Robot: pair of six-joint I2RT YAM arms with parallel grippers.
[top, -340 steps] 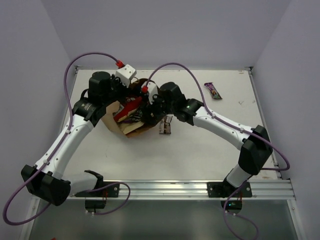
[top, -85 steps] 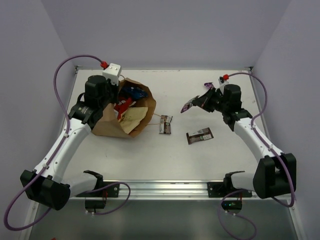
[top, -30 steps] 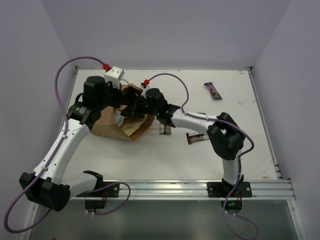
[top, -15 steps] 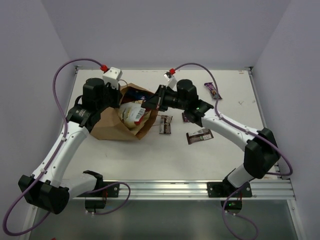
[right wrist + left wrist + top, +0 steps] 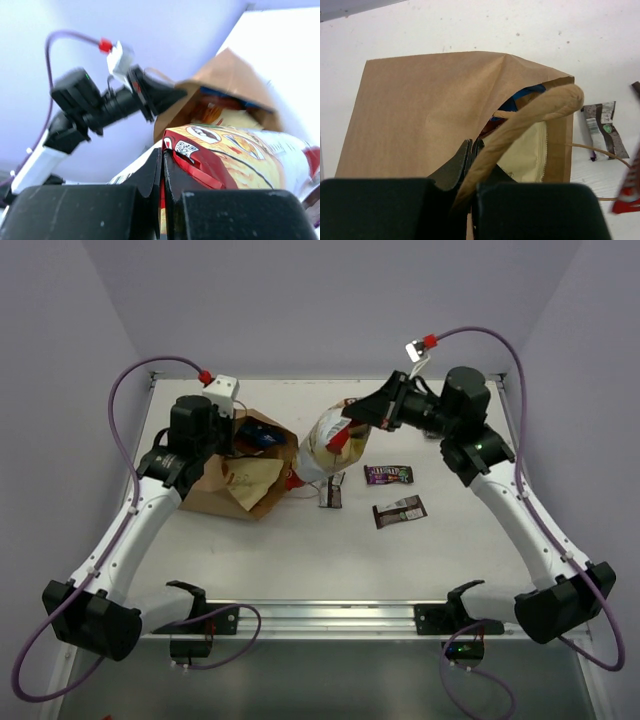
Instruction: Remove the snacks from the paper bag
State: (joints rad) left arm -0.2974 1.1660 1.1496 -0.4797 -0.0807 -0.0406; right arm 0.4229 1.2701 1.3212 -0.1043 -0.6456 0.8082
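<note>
The brown paper bag [image 5: 232,485] lies on its side at the left, mouth toward the middle. My left gripper [image 5: 233,430] is shut on its upper rim, and the loop handle [image 5: 520,125] crosses over the fingers. Inside the mouth I see a blue packet [image 5: 522,95] and a cream packet [image 5: 526,155]. My right gripper [image 5: 353,412] is shut on the red top edge of a tan-orange chip bag [image 5: 325,445], which hangs in the air just right of the bag's mouth. In the right wrist view the jaws [image 5: 162,165] pinch that chip bag [image 5: 240,155], with the paper bag [image 5: 225,80] behind.
Four candy bars lie on the table right of the bag: a brown one [image 5: 330,490] near the mouth, a dark purple one [image 5: 390,474], another brown one [image 5: 400,511] and one at the back right, mostly hidden behind my right gripper. The walls enclose the table at the back and sides.
My right gripper has drawn the chip bag out of the paper bag's mouth and carried it up and to the right. The left gripper has kept its hold on the bag.
</note>
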